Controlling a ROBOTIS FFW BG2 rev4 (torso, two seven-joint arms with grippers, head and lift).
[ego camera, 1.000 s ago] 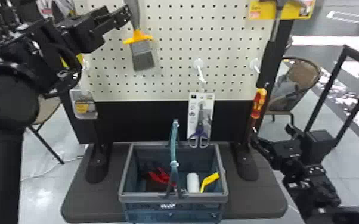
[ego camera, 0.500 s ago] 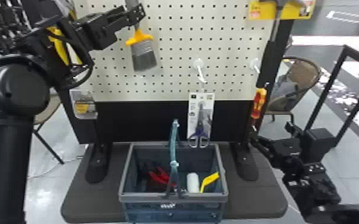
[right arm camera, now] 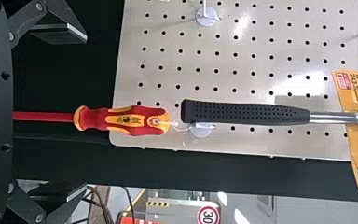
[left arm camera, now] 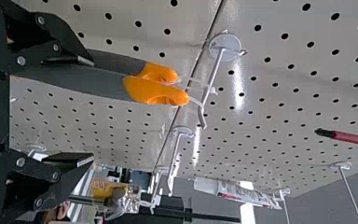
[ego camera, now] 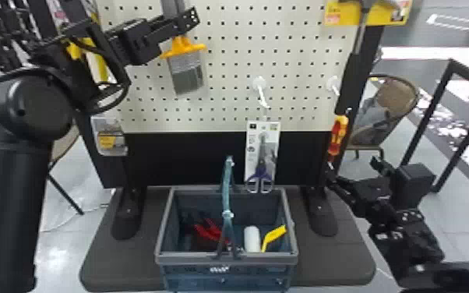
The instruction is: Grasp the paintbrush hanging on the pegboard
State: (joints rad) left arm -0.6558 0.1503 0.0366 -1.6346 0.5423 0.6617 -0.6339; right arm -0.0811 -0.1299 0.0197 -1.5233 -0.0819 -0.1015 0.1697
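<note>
Orange-tipped and loosely hooked: risks knocking the paintbrush (ego camera: 185, 72) askew by closing the spread left gripper (left arm camera: 91, 109) off-centre.

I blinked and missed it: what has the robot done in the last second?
The left gripper slid rightward along the pegboard until its open fingers straddle the paintbrush at its handle; nothing gripped yet. The paintbrush hangs as before; the right gripper stays low beside the table.
</note>
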